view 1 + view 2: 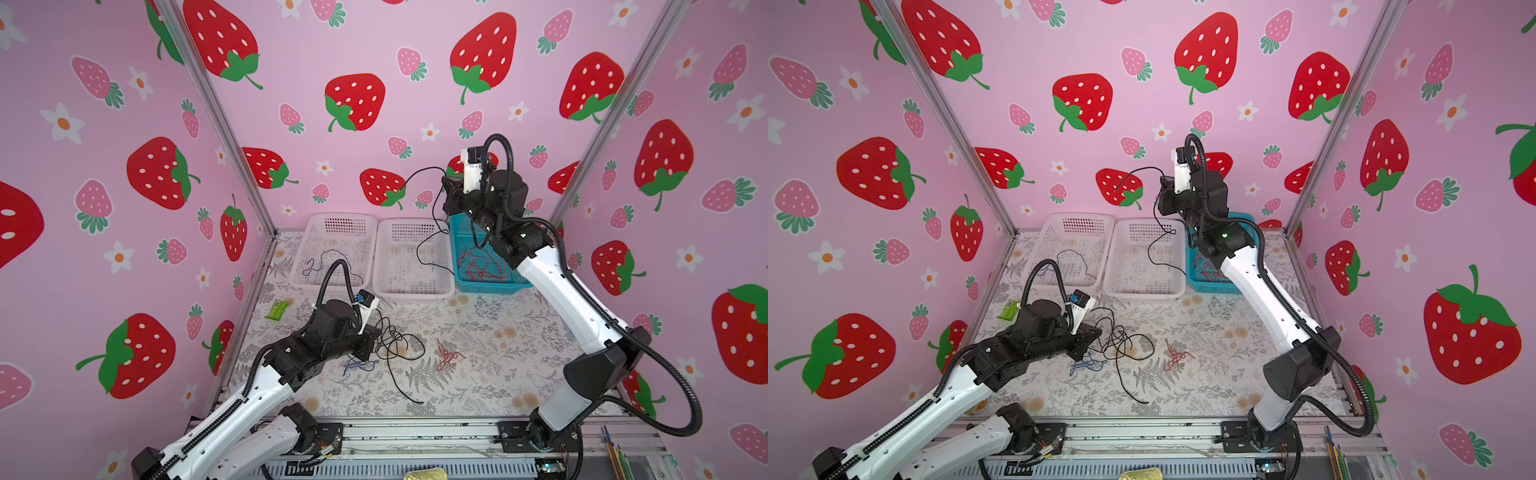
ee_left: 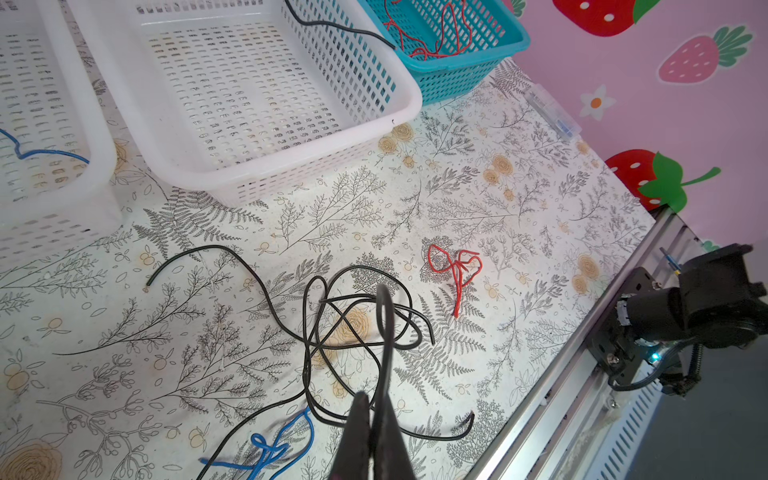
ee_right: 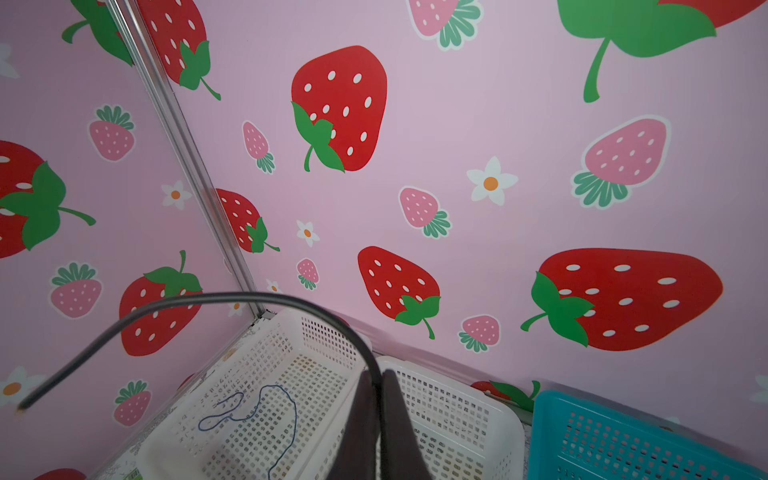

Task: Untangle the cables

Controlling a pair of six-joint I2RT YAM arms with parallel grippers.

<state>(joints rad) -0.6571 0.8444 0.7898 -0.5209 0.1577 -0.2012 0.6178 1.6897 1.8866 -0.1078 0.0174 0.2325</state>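
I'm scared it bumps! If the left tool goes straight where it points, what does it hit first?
Probably the black cable tangle on the table, just ahead of the left tool.

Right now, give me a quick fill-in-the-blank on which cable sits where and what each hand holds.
1. The raised right hand is shut on a hanging cable coloured ___.
2. The cables in the teal basket are ___.
3. The thin cable in the leftmost white basket is ___.
4. The left hand grips the black tangle lying on the ___.
Missing: black; red; blue; table.
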